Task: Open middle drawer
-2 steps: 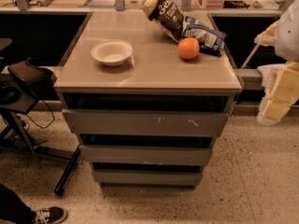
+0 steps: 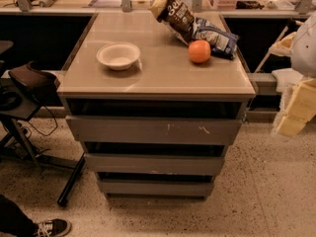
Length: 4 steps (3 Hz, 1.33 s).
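The grey cabinet [image 2: 232,83] has three handleless drawer fronts stacked one above the other. The middle drawer [image 2: 154,164] is a plain grey front. It sits between the wider top front with white scratch marks [image 2: 153,131] and the smaller bottom front [image 2: 155,187]. All three fronts look pushed in, with dark gaps above them. My gripper [image 2: 292,110], cream-coloured, hangs at the right edge of the view. It is beside the cabinet well above the height of the cabinet top and touches nothing.
On the cabinet top lie a white bowl [image 2: 117,56], an orange [image 2: 199,51] and snack bags [image 2: 190,21]. A black stool with a base bar [image 2: 29,90] stands at the left. A shoe [image 2: 52,227] is at the bottom left. The floor is speckled.
The gripper has sunk very slightly at the right edge. The drawers and the things on the cabinet top have not moved.
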{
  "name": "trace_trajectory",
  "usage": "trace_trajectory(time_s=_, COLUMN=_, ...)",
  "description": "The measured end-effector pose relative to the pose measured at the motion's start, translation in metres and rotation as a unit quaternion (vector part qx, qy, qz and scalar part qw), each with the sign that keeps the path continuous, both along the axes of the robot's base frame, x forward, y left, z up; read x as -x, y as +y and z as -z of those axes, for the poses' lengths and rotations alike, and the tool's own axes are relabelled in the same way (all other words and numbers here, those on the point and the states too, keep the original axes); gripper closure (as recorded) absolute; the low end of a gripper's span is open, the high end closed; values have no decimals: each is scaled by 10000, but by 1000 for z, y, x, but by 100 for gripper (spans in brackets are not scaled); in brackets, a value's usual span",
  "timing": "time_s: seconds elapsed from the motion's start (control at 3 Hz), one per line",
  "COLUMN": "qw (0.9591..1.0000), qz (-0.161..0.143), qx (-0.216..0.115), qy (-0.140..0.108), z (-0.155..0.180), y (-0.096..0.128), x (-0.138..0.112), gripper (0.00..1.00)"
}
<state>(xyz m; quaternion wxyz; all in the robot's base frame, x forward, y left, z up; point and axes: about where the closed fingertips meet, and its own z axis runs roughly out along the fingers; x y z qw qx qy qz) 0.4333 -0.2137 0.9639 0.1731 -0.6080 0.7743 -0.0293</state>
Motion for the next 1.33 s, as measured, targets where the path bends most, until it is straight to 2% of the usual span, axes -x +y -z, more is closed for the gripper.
trace_trajectory(time_s=0.33, qw=9986, qz=-225, qx=-468, qy=56, z=54, y=8, x=12, gripper=0)
trace_trajectory(time_s=0.67, qw=9915, qz=-172, qx=-1252, qy=319, z=143, y=18, x=25, gripper=0)
trace_trajectory(time_s=1.0, qw=9782, qz=17, qx=-1963, qy=678, z=245, y=33, x=46, gripper=0)
trace_trajectory(time_s=1.33, qw=9665, qz=221, qx=-2360, qy=988, z=334, y=56, x=53, gripper=0)
